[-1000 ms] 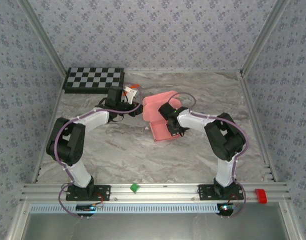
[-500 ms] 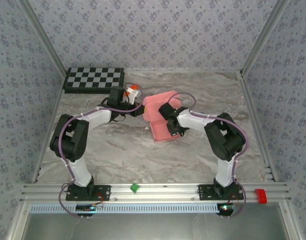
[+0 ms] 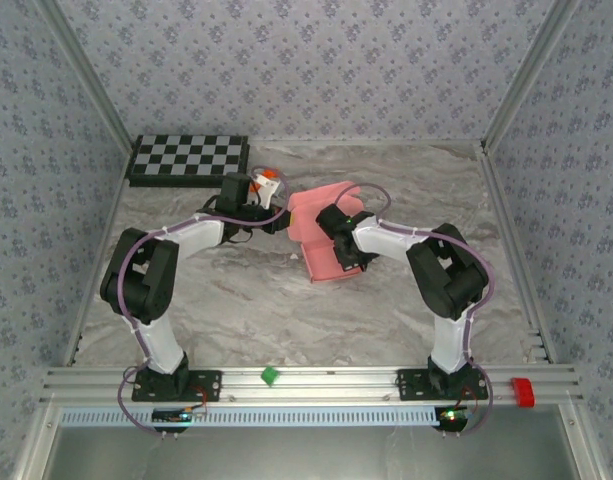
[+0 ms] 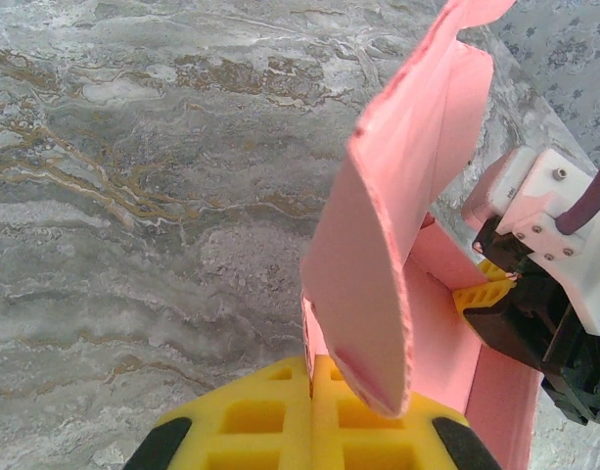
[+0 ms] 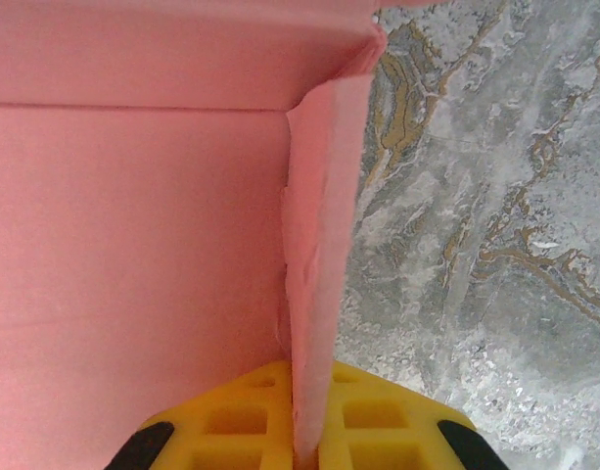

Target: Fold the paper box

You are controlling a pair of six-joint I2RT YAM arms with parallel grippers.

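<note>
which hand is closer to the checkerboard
Left. The left hand, shut on a flap of the paper box, sits just right of the checkerboard and a little nearer the bases. The right hand grips the box's wall farther right and nearer still.

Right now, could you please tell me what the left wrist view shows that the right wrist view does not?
Left wrist: a curled flap of the paper box rising from the shut left tool, with the right tool beyond. Right wrist: an inside corner of the box, its upright wall pinched. Both: pink card clamped between yellow fingers, marble table.
</note>
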